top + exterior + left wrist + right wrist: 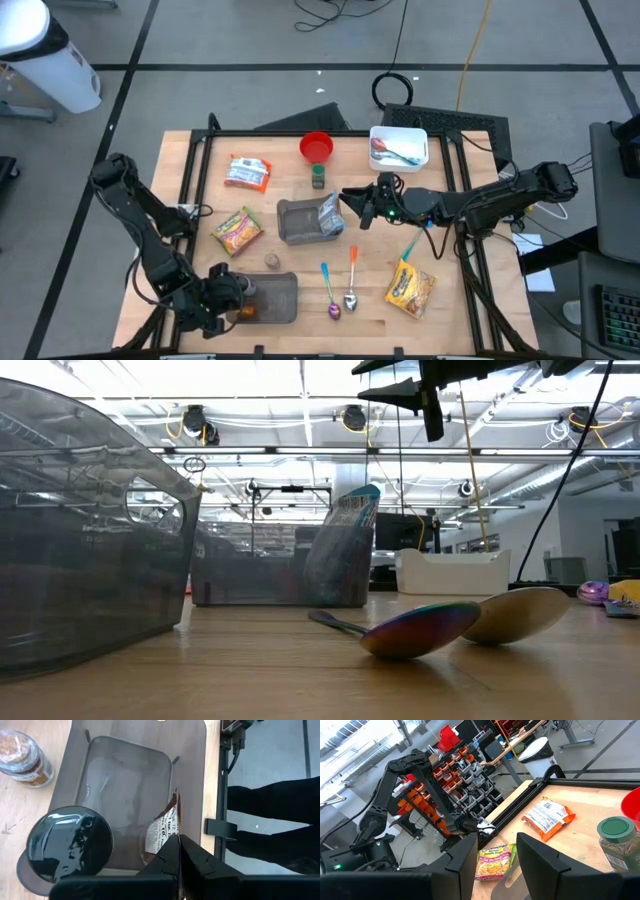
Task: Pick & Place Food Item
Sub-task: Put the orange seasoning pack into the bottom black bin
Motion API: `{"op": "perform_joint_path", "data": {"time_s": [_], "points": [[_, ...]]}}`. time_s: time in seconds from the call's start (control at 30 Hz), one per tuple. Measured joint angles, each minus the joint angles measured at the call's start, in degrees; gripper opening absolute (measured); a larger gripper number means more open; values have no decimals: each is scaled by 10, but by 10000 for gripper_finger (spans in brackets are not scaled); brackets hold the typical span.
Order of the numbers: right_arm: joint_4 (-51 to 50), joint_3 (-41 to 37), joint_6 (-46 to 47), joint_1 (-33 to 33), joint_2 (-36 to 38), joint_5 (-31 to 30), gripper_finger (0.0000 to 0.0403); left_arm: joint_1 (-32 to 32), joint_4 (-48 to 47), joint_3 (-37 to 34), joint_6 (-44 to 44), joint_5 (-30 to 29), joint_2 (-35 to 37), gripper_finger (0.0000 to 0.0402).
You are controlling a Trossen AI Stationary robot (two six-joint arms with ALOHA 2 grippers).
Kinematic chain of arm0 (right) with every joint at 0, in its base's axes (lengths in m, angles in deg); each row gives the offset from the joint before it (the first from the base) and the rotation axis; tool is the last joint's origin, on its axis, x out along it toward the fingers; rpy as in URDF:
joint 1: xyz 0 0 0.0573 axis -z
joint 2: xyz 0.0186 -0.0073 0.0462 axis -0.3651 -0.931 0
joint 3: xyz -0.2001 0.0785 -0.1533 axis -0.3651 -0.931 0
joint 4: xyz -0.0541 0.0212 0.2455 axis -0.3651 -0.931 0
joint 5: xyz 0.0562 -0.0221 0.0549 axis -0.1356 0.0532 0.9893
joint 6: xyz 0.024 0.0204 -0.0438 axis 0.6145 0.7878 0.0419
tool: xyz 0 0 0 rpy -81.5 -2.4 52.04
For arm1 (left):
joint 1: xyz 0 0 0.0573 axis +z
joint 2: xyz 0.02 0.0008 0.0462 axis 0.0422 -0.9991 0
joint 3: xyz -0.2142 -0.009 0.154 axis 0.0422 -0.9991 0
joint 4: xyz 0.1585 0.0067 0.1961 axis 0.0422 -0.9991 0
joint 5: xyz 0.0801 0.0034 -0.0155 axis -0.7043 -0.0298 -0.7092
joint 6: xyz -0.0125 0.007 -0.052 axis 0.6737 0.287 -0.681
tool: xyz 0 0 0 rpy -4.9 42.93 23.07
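Note:
A brown food packet with a white label [161,829] hangs inside the grey bin [125,785] at the table's near left; my left gripper [178,839] is shut on it, seen from above as my left gripper [240,300] over the bin [275,298]. My right gripper [360,207] hovers level and open above the table's middle, with nothing between its fingers [465,855]. It stands beside a second grey bin [303,222] in which a bluish packet [331,214] leans. Beyond that bin lies a yellow noodle packet [492,861]. My left gripper pinches the brown packet's upper edge [171,822] between its two shut fingers, coming from above and slanting down. The packet hangs below the fingertips, inside the bin's walls. Whether its lower end [150,852] touches the bin's floor I cannot tell.
On the table are an orange-white ramen packet [247,173], a red bowl [317,147], a green-lidded jar [318,177], a white tray [398,146], a small spice jar [272,261], two spoons [340,288] and a yellow packet [410,288]. A glossy black round lid [70,845] shows inside the bin.

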Motion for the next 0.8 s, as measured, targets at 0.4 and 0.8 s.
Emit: {"op": "perform_joint_path", "data": {"time_s": [0.4,0.8], "points": [[0,0,0,0,0,-2,130,0,18,-24,-4,9,0,8],[0,0,0,0,0,-2,130,0,18,-24,-19,10,0,39]]}}
